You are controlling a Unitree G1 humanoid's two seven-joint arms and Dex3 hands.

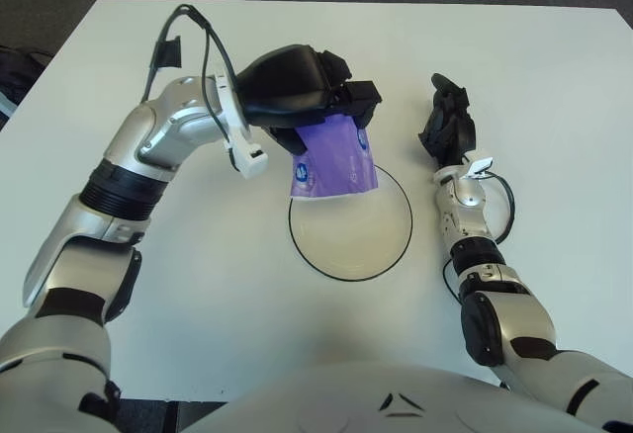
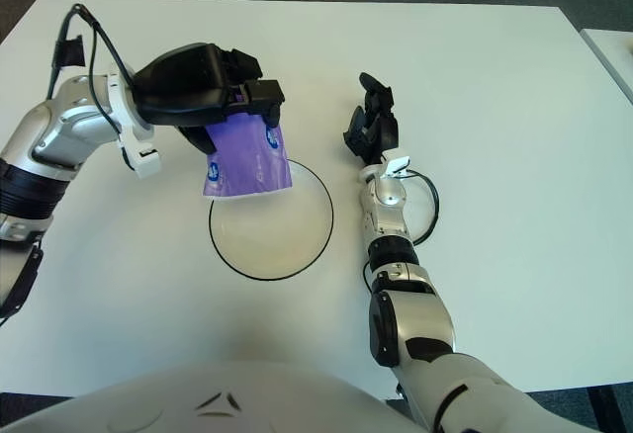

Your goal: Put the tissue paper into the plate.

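Purple tissue pack (image 1: 334, 158) hangs from my left hand (image 1: 302, 97), whose black fingers are curled over its top edge and grip it. The pack droops downward, tilted, with its lower edge showing over the far rim of the plate (image 1: 350, 219). I cannot tell from either eye whether the pack's bottom touches the plate or sits above it. A small white and blue mark shows on the pack's lower left corner, and another near its upper right edge.

The plate is cream-white with a dark rim, lying flat on the white table (image 1: 198, 285) near the middle, and I see nothing lying inside it. My left arm reaches in from the left side, forearm silver, with a black cable looping above the wrist.

My right hand (image 1: 447, 122) shows to the right of the plate, well apart from the pack, its fingers pointing away from me toward the far side of the table. They hold nothing; they look loosely gathered rather than spread, but I cannot tell their exact pose.
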